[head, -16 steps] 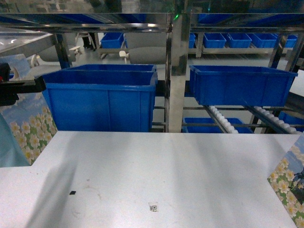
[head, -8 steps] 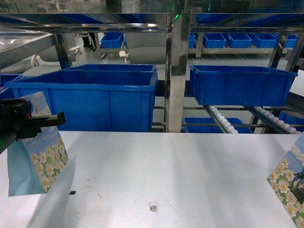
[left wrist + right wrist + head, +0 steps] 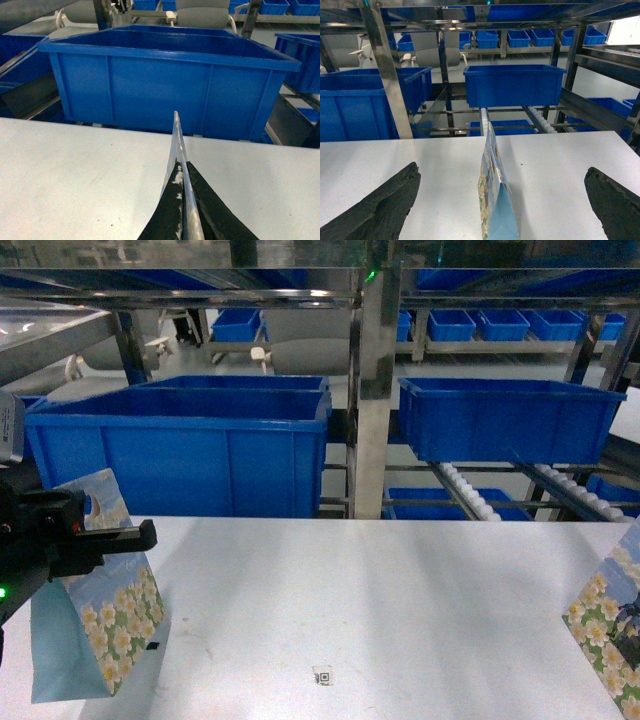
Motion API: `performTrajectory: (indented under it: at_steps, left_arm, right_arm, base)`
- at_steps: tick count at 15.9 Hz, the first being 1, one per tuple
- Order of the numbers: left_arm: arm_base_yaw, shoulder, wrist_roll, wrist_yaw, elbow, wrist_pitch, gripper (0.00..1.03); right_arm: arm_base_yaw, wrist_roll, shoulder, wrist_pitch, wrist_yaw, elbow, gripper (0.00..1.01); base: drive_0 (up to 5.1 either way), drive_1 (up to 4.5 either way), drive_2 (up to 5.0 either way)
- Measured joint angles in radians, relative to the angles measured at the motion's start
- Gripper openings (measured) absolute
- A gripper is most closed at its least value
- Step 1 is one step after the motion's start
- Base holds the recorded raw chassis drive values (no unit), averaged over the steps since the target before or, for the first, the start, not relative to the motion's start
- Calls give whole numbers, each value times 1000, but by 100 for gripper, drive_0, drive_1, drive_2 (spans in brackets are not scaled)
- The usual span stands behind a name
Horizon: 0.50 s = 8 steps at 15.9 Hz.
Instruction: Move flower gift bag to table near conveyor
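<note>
Head view: two flower gift bags [image 3: 95,615] [image 3: 605,625].

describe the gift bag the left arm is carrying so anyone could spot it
Start at the white table and go to its left edge. The gift bag hangs there, pinched at its top by the left gripper. Unlike the second flower bag at the far right, it is gripped and shows a plain light-blue side.

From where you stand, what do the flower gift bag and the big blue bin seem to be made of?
Flower gift bag: probably coated paper, judging by its crisp folds, flat printed daisy panels and thin stiff edge. Big blue bin: likely moulded plastic, smooth and slightly glossy, with ribbed walls and a thick rim.
</note>
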<state>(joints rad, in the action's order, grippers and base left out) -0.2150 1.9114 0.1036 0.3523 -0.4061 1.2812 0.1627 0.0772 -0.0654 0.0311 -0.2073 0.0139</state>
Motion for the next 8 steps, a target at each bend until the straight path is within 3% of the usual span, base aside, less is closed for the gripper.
performTrajectory:
  at_steps: [5, 8]
  left_arm:
    - [16, 26, 43, 2, 43, 20, 2]
    - [-3, -39, 50, -12, 120, 4, 29]
  right_arm:
    - [0, 0, 0, 0, 0, 0, 98]
    - [0, 0, 0, 0, 0, 0, 98]
  base:
    - [0, 0, 0]
    - [0, 0, 0]
